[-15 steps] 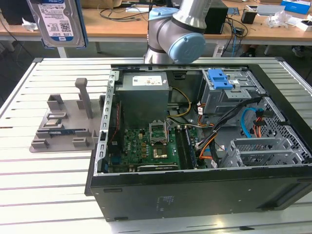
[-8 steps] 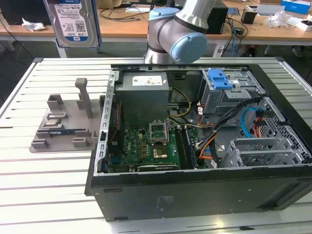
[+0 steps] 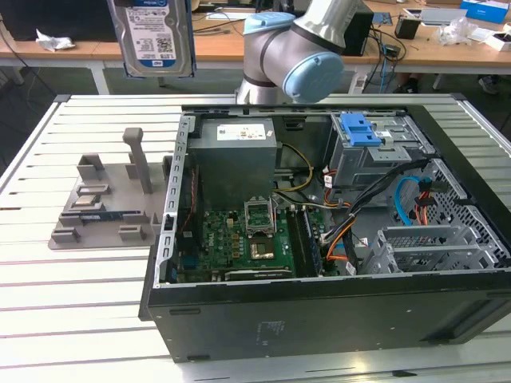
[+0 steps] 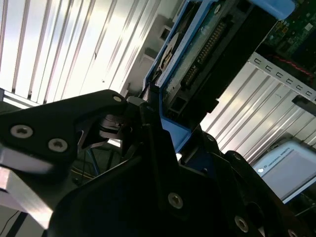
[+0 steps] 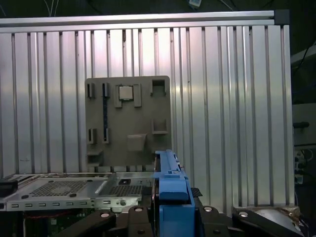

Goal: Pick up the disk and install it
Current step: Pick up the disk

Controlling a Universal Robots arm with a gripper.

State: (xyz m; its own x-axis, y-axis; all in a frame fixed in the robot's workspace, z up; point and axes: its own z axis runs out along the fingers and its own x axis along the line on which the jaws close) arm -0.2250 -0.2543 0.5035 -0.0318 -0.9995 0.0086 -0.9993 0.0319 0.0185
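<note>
Exterior view: disk was up in the air, label facing cam, above the far edge of the slatted table, on the exterior view's left of the UR arm, well clear of the open PC case. Second wrist view: gripper was clamped on the disk's end. First wrist view: disk's blue rail sat edge-on btw the jaws, w/ the grey fixture tray on the table below.

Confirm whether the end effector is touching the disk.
Touching. In the second wrist view the end effector is clamped on the disk, with a black finger pressed against its blue side rail.
</note>
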